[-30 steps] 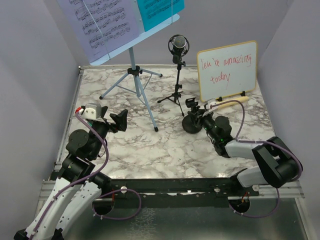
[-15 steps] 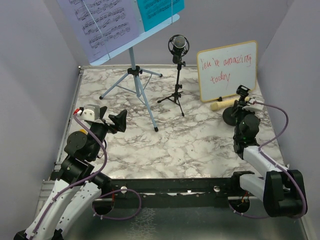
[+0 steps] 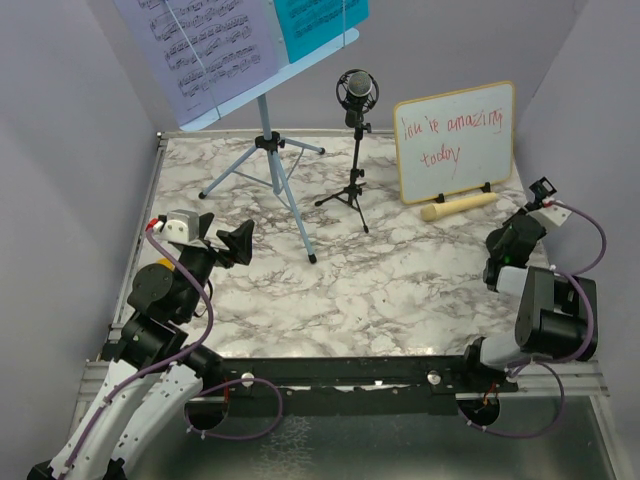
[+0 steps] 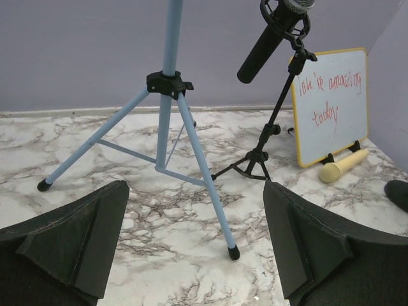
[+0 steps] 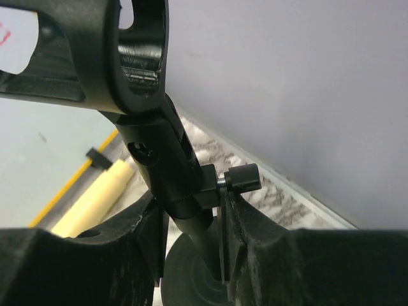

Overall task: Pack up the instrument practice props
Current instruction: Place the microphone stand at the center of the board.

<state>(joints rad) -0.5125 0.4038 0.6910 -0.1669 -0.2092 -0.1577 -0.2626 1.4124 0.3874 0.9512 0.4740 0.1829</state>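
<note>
While the left fingers [image 4: 76, 248] gape empty, the right fingers [image 5: 258, 255] grip the black round-base pole [image 5: 164, 156].

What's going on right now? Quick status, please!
Left tool open, empty. Right tool clamped on black pole stand. Cream microphone lying by whiteboard.

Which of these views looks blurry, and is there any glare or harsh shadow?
Right wrist view: the black pole, very close between the jaws, looks soft, and the cream microphone behind is blurred. Left wrist view: the legs of the music rack are crisp. Top view: even light, faint shadows, no glare on the table.
</note>
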